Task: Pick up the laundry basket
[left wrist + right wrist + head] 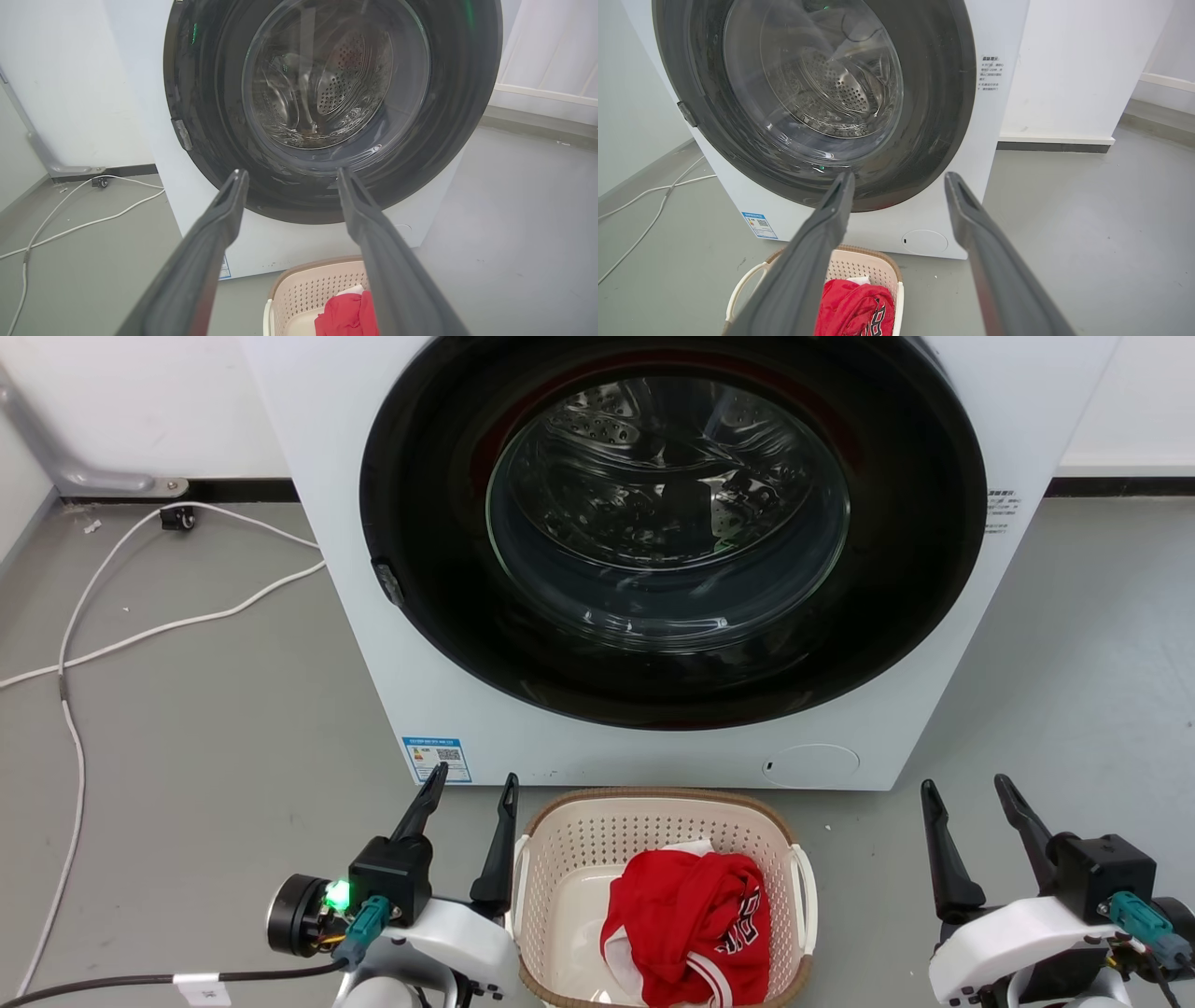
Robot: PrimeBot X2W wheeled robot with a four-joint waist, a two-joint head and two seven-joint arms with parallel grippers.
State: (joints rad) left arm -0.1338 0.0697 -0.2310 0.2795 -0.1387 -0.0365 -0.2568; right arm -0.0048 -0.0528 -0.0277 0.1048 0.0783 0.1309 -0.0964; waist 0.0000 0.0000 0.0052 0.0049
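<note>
Bright, even indoor light leaves only soft, faint shadows on the grey floor (205, 756) beside the washing machine (392, 644). Its door glass (667, 513) carries pale glare streaks and reflections, and a small green lamp (336, 896) glows near the left gripper (474, 777). Both wrist views bow straight lines toward their edges, and the near dark fingers (201, 261) there look soft, slightly out of focus.
</note>
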